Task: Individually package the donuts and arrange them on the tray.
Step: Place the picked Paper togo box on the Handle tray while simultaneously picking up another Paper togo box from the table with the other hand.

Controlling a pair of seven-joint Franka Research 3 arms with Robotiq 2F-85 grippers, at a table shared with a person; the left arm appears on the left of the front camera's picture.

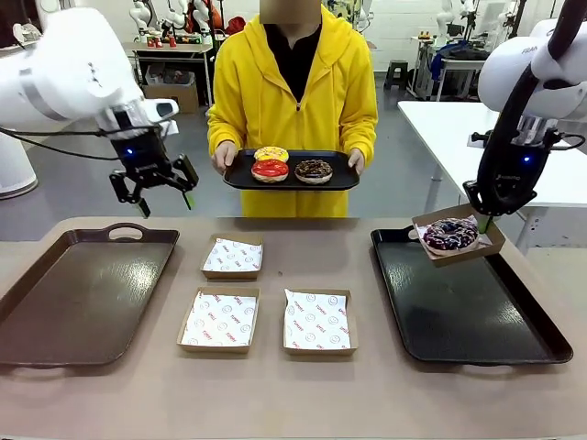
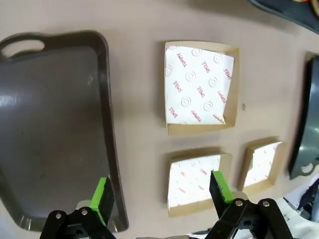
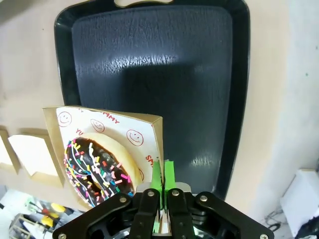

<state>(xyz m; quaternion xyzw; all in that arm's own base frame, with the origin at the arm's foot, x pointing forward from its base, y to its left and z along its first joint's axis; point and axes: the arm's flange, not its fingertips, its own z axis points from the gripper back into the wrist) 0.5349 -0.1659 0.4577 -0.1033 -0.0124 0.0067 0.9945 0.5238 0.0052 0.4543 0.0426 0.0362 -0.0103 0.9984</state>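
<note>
Boxes (image 1: pixel 219 320) lie between left tray (image 1: pixel 55 312) and right tray (image 1: pixel 477 321). Over the latter our right gripper (image 1: pixel 483 223) pinches the box (image 1: pixel 463 256) holding the sprinkled donut (image 1: pixel 449 235); our left gripper (image 1: pixel 167 204) hangs wide, empty.

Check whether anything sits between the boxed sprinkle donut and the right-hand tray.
Nothing visible does. The right tool holds the box with the sprinkle donut just above the black tray, and the tray surface under it is bare.
</note>
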